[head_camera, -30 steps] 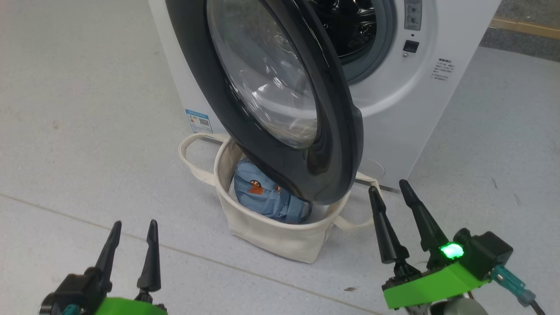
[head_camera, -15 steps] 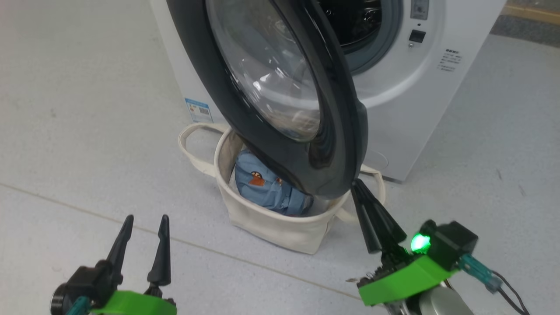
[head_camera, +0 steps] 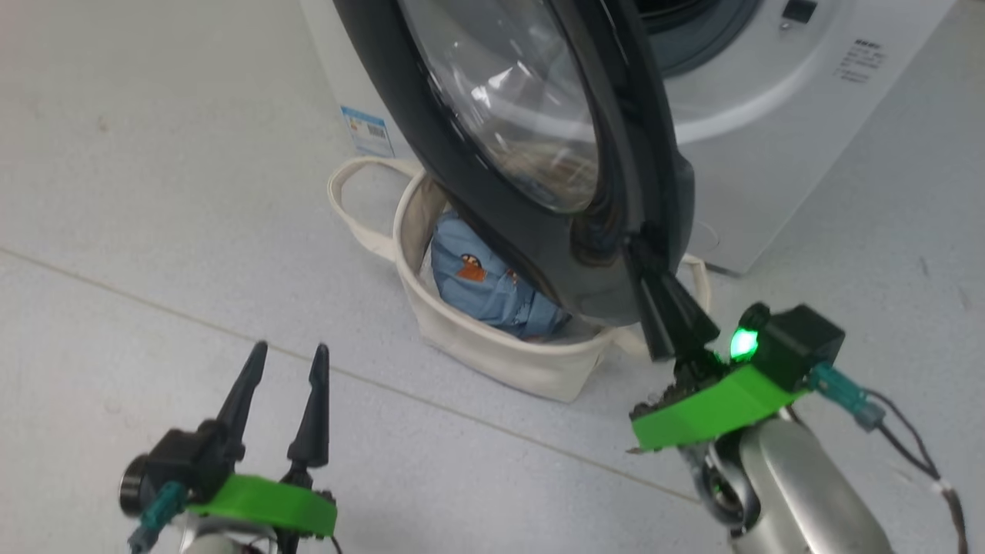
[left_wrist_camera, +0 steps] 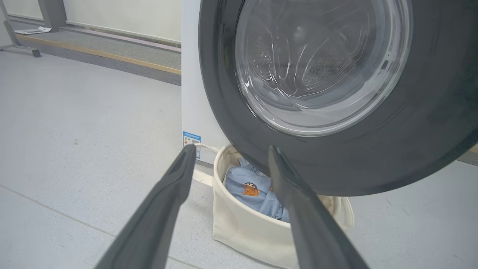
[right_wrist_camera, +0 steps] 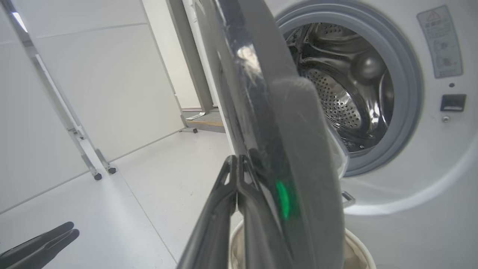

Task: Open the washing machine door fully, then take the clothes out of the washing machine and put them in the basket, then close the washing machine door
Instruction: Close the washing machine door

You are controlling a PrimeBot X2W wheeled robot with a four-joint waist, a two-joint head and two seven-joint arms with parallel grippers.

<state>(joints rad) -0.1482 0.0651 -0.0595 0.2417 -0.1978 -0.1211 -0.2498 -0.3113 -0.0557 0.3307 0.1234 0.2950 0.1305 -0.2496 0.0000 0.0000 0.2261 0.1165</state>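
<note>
- Right gripper (head_camera: 637, 250) has its two dark fingers pressed together with nothing between them; the tips rest on the glossy black rim of the washing machine door (head_camera: 508, 115), low on its free edge.
- Left gripper (head_camera: 288, 350) hangs spread and empty at 8 o'clock from the door, well apart from it, so the right arm is the nearer one.
- From the right wrist, the door stands nearly edge-on, its rim running from 6 up to 12 o'clock. The fingers lie on its outer side, and the steel drum (right_wrist_camera: 336, 97) of the washing machine (head_camera: 769, 154) opens at 2 o'clock.
- Closing looks like the step in hand: a push toward 2 o'clock should swing the door home.
- Basket (head_camera: 492, 354) sits under the door's lower rim with the clothes (head_camera: 485, 288) inside; whether rim and canvas touch cannot be told, and a strap loop (head_camera: 696, 269) lies near the sweep.
</note>
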